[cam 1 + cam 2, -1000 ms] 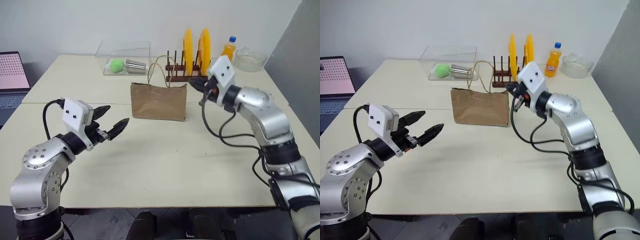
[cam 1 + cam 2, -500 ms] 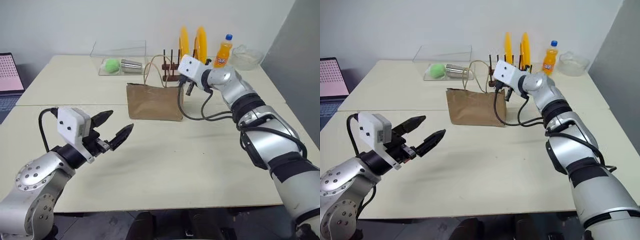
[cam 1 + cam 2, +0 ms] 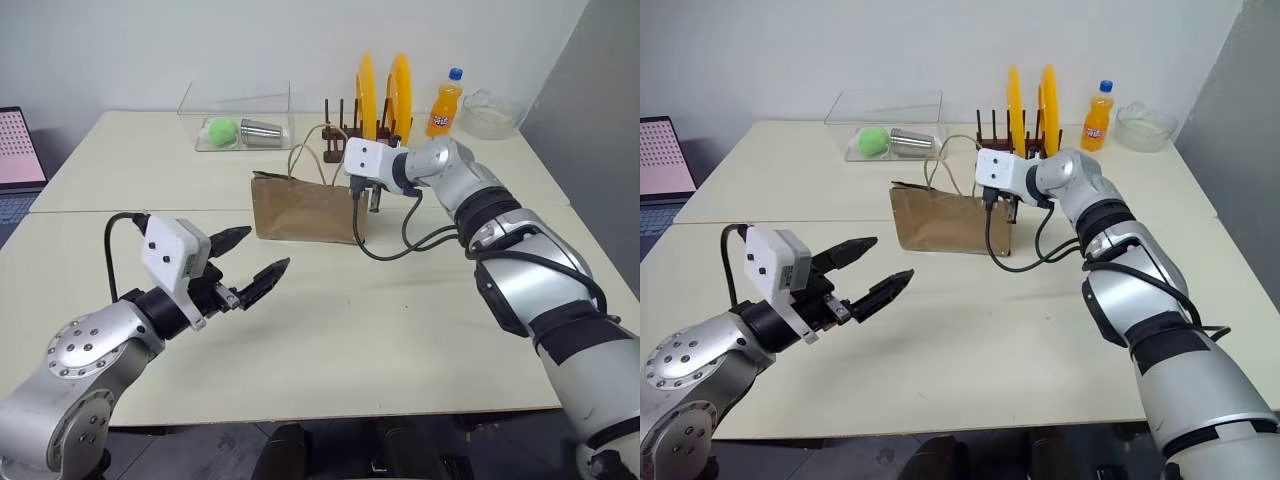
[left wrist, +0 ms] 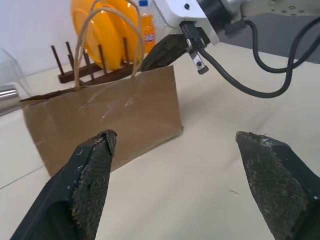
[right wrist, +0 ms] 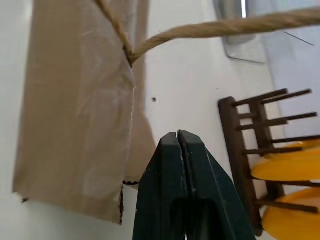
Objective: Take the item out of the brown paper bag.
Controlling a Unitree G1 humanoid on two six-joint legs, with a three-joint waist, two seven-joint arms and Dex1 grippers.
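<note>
Pale tabletop (image 3: 400, 330) fills the scene, backed by a plain wall, and the brown paper bag (image 3: 305, 208) is seen standing upright near its middle, its cord handles (image 3: 305, 150) looped above the mouth. Just behind the bag a dish rack (image 3: 345, 130) with yellow plates (image 3: 383, 90) is set, with an orange soda bottle (image 3: 445, 100) further right and a clear box (image 3: 238, 115) further left.

The right gripper (image 5: 182, 150) is poised at the bag's upper right edge, fingers clenched tight together with nothing between them. The left gripper (image 3: 250, 258) is held well short of the bag, fingers spread wide and empty.

Trouble could be caused here: with the fingers pressed together, nothing can be picked up until they are parted. The light bag could be pushed over or crumpled by the right gripper, the cord could be snagged, and the rack just behind could be knocked.

The item cannot be made out; it is presumably inside the bag, whose interior is hidden. Whether the right fingertips are touching the paper cannot be told.
</note>
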